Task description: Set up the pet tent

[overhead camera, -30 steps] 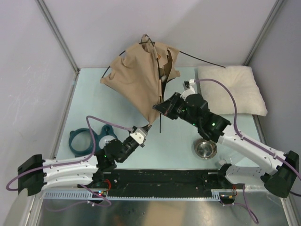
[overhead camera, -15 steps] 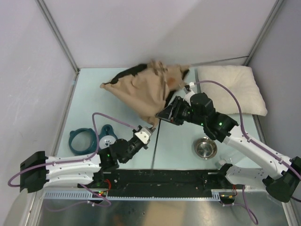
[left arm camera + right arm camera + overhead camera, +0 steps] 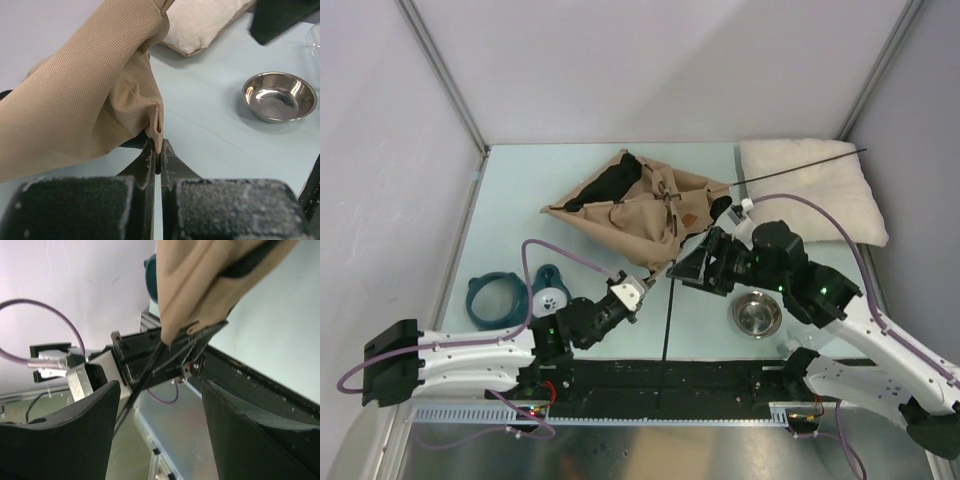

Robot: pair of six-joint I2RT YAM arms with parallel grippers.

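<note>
Tan woven cloth is lying slumped in the overhead view. We are looking at the tan fabric pet tent (image 3: pixel 630 205) with black edging, collapsed flat toward 12 o'clock on the pale green table (image 3: pixel 520 230) and not yet standing. The left gripper (image 3: pixel 638 281) is pinching the fabric's corner at 6 o'clock, which we are judging to be an anchor so the base cannot slide. The right gripper (image 3: pixel 692 262) is hovering just beside the 5 o'clock edge. One thin black pole (image 3: pixel 666 320) is running from that edge toward 6 o'clock. A second thin black pole (image 3: pixel 800 166) is sticking out toward 2 o'clock over the cream rectangular pillow (image 3: pixel 820 200). The round steel bowl (image 3: pixel 757 316) is sitting at 4 o'clock, apart from the tent.

From the left wrist, we are seeing the left gripper (image 3: pixel 158 147) clamping a folded corner of the cloth (image 3: pixel 75 90) between closed jaws. The bowl (image 3: pixel 279 96) is lying toward 2 o'clock.

From the right wrist, we are seeing the two black fingers (image 3: pixel 75 435) standing wide apart and gripping nothing. The pole (image 3: pixel 142 382) is crossing the gap near one finger, and the tent's hem (image 3: pixel 200 280) is hanging at 12 o'clock. We are judging those spread jaws to be placed for taking hold of the pole, since the frame needs raising.
</note>
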